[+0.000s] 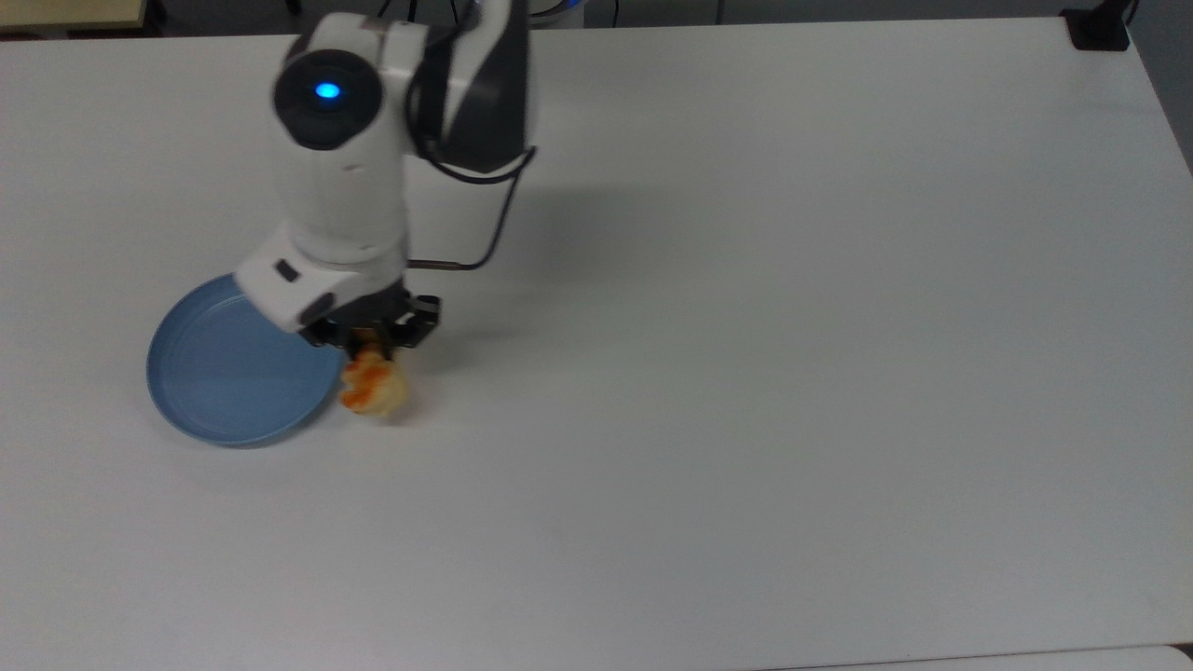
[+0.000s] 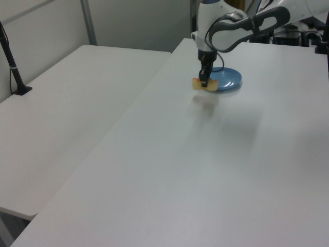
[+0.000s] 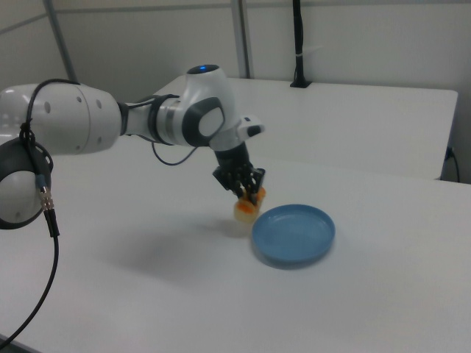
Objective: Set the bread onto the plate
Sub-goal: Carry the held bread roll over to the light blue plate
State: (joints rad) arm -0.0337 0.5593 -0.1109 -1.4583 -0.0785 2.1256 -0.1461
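Note:
My gripper (image 1: pixel 373 349) (image 2: pixel 204 82) (image 3: pixel 248 195) is shut on the bread (image 1: pixel 375 391) (image 2: pixel 205 85) (image 3: pixel 245 209), a small tan bun with orange glazed patches that hangs below the fingers, lifted off the table. The light-blue round plate (image 1: pixel 224 373) (image 2: pixel 229 78) (image 3: pixel 294 234) lies flat on the white table. In the top view the bread hangs just past the plate's right rim, and the white wrist covers the plate's upper right edge. In the right view the bread is beside the plate's left rim, a little above the tabletop.
The white table (image 1: pixel 746 326) stretches wide to the top view's right. A second white table (image 2: pixel 61 108) stands alongside in the left view. A black post (image 2: pixel 13 67) stands on that table's far left edge. A black cable (image 1: pixel 485 224) loops from the wrist.

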